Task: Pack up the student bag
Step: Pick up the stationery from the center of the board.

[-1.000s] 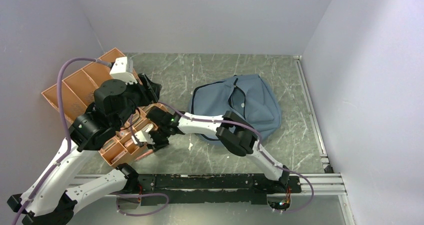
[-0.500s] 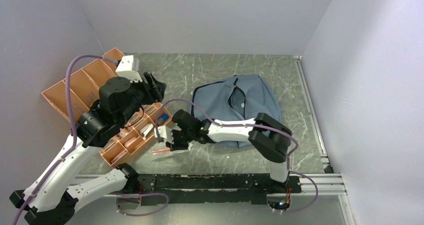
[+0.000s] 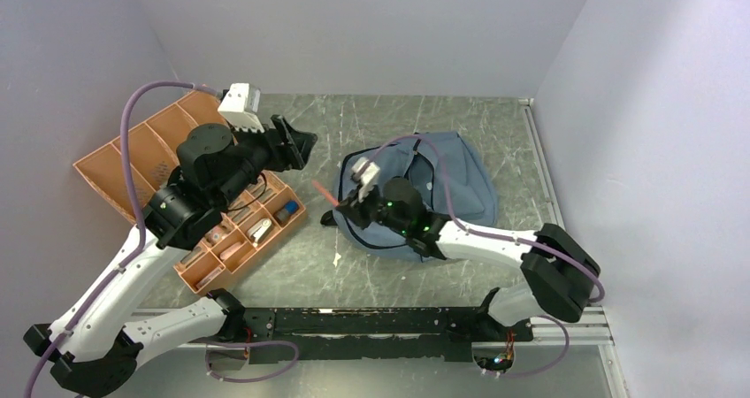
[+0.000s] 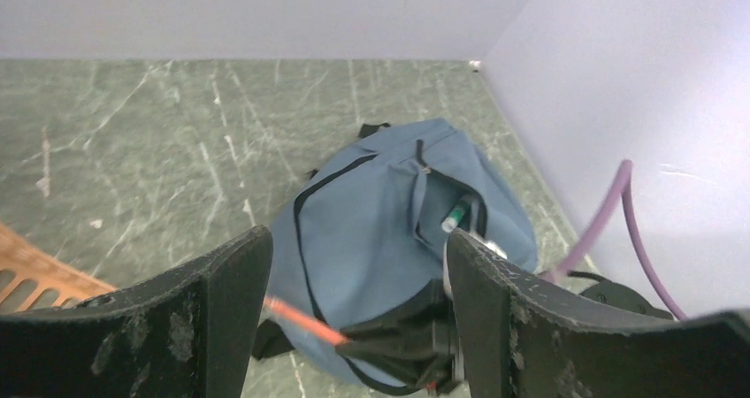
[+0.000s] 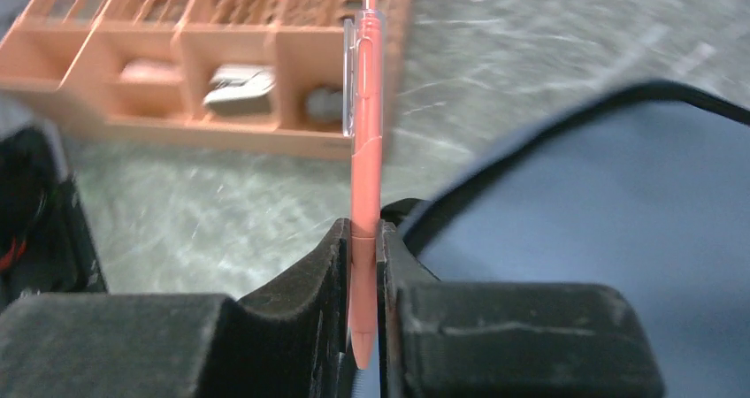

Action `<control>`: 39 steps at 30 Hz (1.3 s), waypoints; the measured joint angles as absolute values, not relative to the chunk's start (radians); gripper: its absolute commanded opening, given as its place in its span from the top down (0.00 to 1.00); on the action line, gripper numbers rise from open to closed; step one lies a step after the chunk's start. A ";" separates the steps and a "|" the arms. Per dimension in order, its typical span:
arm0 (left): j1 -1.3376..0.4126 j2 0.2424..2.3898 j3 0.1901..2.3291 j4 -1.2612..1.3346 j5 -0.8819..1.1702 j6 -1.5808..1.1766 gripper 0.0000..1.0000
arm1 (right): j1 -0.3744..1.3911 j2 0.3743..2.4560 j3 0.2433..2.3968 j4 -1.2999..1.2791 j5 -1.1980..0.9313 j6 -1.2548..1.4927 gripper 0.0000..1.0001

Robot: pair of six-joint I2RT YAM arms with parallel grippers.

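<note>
One orange pen [image 5: 365, 133], pinched in the right tool [image 5: 363, 239], had travelled from the worktop beside the orange tray [image 3: 106, 164] to the student bag [image 3: 455, 190], lying right of mid-worktop; insertion pending. The left tool [image 4: 354, 274] stood spread wide, empty.

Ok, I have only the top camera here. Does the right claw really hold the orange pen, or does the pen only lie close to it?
Observer: It holds it. In the right wrist view the right claw is shut on the orange pen, low on the barrel, with the clip end sticking out forward.
Operator: Is something inside the student bag? I cannot see it from above.
Observer: The left wrist view shows a pen-like thing with a green end poking out of the student bag at its open zipper.
Operator: And does the left claw carry anything?
Observer: No. The left claw is open, with nothing between its fingers.
</note>
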State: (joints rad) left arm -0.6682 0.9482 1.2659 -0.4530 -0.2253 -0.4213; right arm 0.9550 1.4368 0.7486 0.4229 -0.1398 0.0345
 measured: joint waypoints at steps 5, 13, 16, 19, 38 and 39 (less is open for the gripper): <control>-0.668 0.955 1.264 -0.381 -0.157 -0.427 0.24 | 0.893 1.365 0.692 0.508 0.042 0.213 1.00; -0.667 0.978 1.172 -0.265 -0.029 -0.488 0.27 | 0.831 1.237 0.639 0.710 0.186 0.410 1.00; -0.667 0.992 1.137 -0.233 0.008 -0.516 0.31 | 0.822 1.209 0.625 0.772 0.195 0.445 1.00; -0.667 1.010 1.118 -0.196 0.043 -0.538 0.33 | 0.820 1.193 0.619 0.818 0.184 0.461 1.00; -0.667 1.090 1.071 0.010 0.218 -0.622 0.45 | 0.820 1.180 0.613 0.939 0.062 0.487 1.00; -0.667 1.094 1.070 0.019 0.218 -0.625 0.46 | 0.820 1.180 0.613 0.939 0.056 0.488 1.00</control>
